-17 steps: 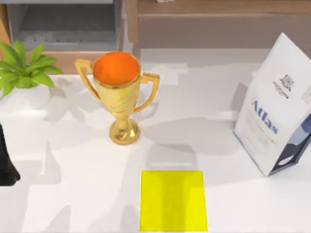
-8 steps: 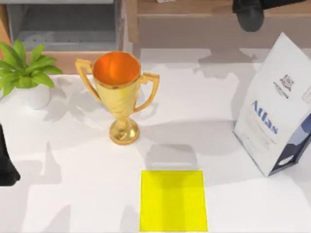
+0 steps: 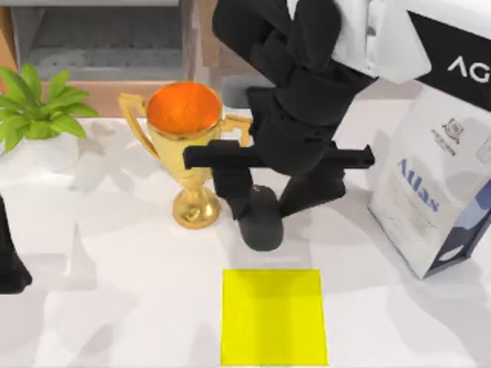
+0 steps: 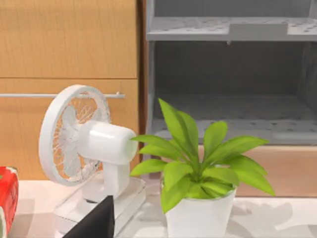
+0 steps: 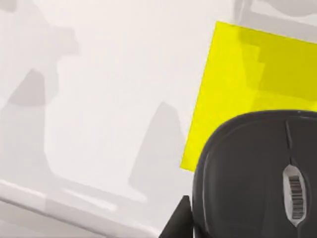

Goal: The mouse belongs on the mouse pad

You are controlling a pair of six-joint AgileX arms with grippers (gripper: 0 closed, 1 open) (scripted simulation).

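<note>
- At the table's left edge in the top view, we are keeping our left arm (image 3: 11, 261) parked beside the potted plant (image 3: 38, 115); we cannot tell how its fingers stand.
- Left of centre, we are working close to the gold trophy (image 3: 188, 149), and a sideways swing of the arm could be knocking it over.
- At centre, our right gripper (image 3: 265, 211) is clasping the black mouse (image 3: 262, 218) above the table, just short of the yellow mouse pad (image 3: 273, 316).
- Letting go here would be dropping the mouse off the pad or astride its edge.
- On the right, our right arm is passing near the Atlas bag (image 3: 437, 169), which could be tipping if brushed.
</note>
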